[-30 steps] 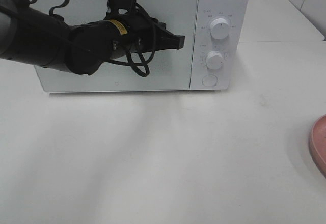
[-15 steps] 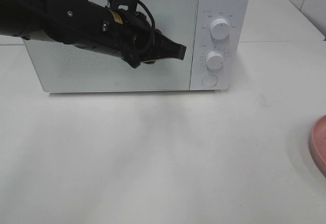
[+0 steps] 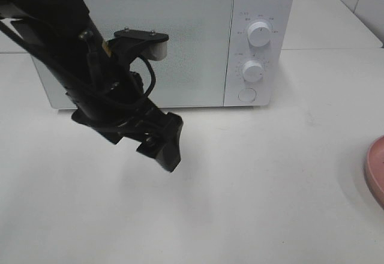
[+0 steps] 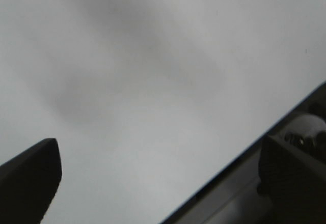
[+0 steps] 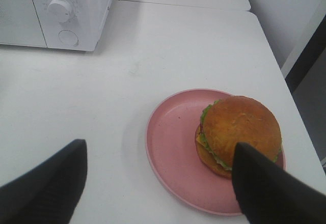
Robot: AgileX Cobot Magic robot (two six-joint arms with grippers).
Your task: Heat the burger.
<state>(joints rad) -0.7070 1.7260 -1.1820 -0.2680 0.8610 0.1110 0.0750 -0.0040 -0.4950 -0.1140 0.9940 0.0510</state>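
Now left gripper point(image 3: 162, 147), fingers spread, hangs over the table point(image 3: 270, 186) in front of closed microwave point(image 3: 180, 36); right gripper point(image 5: 158, 183) spread wide above burger point(image 5: 239, 135) on pink plate point(image 5: 170, 150).

The left arm point(image 3: 66, 54) reaches in from the upper left of the high view, black and cabled, its wrist bent downward; the left gripper point(image 3: 163, 147) points down and toward the camera, jaws spread wide, nothing between them; the right gripper point(image 5: 158, 183) shows in its wrist view only, fingers point(image 5: 46, 183) well apart, empty.
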